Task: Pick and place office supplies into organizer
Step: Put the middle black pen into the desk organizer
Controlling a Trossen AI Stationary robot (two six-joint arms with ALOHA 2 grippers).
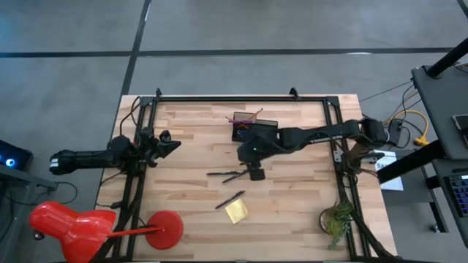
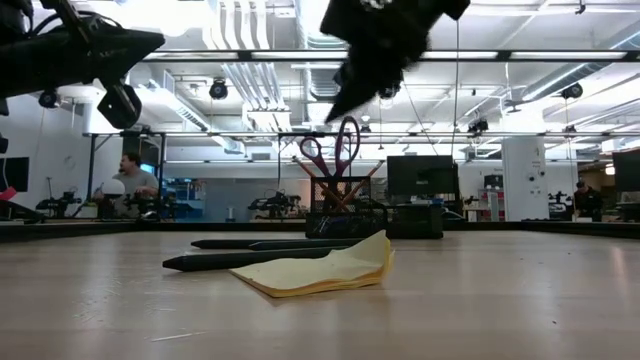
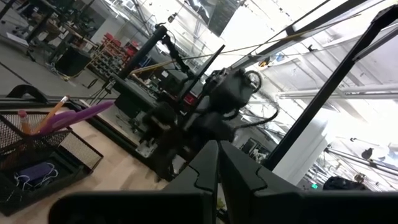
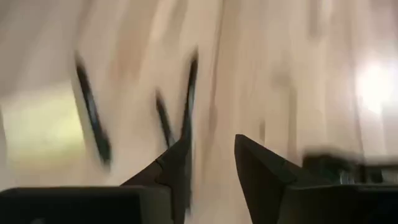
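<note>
The black mesh organizer point(image 1: 245, 128) stands near the table's far edge, with purple-handled scissors point(image 2: 336, 150) and an orange pencil point(image 3: 55, 109) upright in it. Two dark pens point(image 1: 227, 174) lie crossing each other in mid-table. A third pen point(image 1: 229, 199) lies nearer, beside the yellow sticky-note pad point(image 1: 236, 212), whose top sheets curl up point(image 2: 320, 270). My right gripper point(image 1: 256, 172) hangs open above the table, just right of the crossed pens point(image 4: 186, 99), touching nothing. My left gripper point(image 1: 172, 145) is shut, raised over the table's left side, pointing toward the organizer point(image 3: 37, 155).
A small green plant point(image 1: 336, 220) sits at the near right corner. A red lamp-like object point(image 1: 73, 226) with a round base point(image 1: 165, 228) stands at the near left corner. A black frame point(image 1: 241, 98) runs along the table's edges. People stand in the room beyond point(image 2: 130, 180).
</note>
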